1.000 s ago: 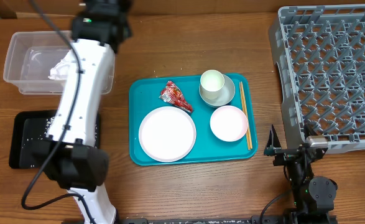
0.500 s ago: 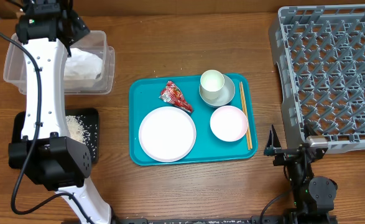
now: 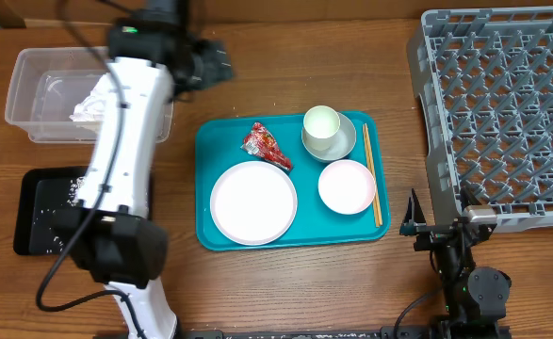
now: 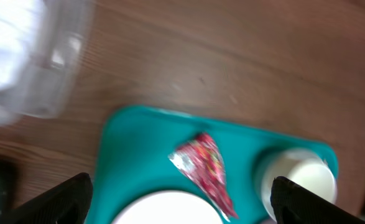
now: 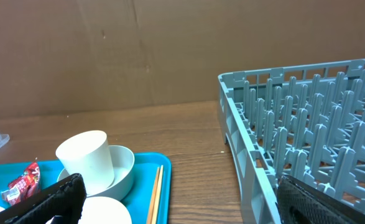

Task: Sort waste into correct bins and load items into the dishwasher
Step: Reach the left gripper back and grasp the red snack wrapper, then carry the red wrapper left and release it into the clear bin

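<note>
Both of your hands are open: the left hand, arm stretched far out, faces the teal tray; the right hand sits low beside the grey rack.

The left gripper has swung off the clear tub, now off to its side, and hangs with the snack wrapper just ahead. Its jaws, shut a second ago, stand wide apart; the napkin seems shifted inside the tub.

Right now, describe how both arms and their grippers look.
Left arm: white links, black joints, a black cable alongside, a green light near the wrist. Right arm: all black and slender. Left gripper and right gripper: black fingers.
</note>
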Robot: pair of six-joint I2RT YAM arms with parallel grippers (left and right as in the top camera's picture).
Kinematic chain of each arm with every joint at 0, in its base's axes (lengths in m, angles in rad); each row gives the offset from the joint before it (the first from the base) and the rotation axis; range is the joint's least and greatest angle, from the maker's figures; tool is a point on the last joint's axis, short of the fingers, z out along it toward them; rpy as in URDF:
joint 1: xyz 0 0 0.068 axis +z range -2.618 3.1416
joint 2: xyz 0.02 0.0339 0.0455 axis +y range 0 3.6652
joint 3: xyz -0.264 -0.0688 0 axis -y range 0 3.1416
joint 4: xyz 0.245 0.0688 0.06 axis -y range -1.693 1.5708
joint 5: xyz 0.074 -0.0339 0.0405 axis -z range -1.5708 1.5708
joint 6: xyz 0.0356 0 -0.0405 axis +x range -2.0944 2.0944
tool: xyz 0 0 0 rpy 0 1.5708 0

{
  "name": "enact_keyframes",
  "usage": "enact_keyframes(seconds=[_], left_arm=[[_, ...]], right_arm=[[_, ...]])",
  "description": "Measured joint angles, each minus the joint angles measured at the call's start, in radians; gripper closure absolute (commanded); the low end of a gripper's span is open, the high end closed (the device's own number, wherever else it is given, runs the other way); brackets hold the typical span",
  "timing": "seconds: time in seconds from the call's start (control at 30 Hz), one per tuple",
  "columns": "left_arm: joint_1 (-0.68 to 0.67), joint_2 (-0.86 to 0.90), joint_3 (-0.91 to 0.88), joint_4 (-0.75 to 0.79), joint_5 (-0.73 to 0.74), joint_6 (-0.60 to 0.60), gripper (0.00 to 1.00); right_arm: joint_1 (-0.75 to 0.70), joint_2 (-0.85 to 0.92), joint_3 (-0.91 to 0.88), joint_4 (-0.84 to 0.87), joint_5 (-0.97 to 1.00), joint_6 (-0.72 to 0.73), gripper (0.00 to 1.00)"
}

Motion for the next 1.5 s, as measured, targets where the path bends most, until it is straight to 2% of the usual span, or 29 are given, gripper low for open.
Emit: enact_keyframes(seconds=[0.2, 0.5, 0.83, 0.97, 1.17, 1.3, 1.5], left_arm=[[-0.133, 0.032, -0.090, 0.036, 0.013, -0.111, 0.17], [-0.206, 0.151, -0.245, 0.179, 0.035, -0.228, 0.35], [-0.230, 0.266, -0.248, 0.223, 0.079, -0.296, 0.41], [-0.230, 0.311, -0.248, 0.222, 0.083, -0.306, 0.57], [-0.227, 0.316, -0.246, 0.219, 0.071, -0.317, 0.96], [-0.216, 0.316, -0.219, 0.169, 0.051, -0.313, 0.96], [-0.151, 0.291, -0.067, 0.077, -0.010, -0.302, 0.96]], right_arm=[[0.000, 0.000, 0.000, 0.000, 0.000, 0.000, 0.00], [0.000, 0.000, 0.000, 0.000, 0.000, 0.000, 0.00], [0.000, 0.000, 0.000, 0.000, 0.000, 0.000, 0.00], [0.000, 0.000, 0.000, 0.000, 0.000, 0.000, 0.00], [0.000, 0.000, 0.000, 0.000, 0.000, 0.000, 0.00], [0.000, 0.000, 0.000, 0.001, 0.000, 0.000, 0.00], [0.000, 0.000, 0.000, 0.000, 0.000, 0.000, 0.00]])
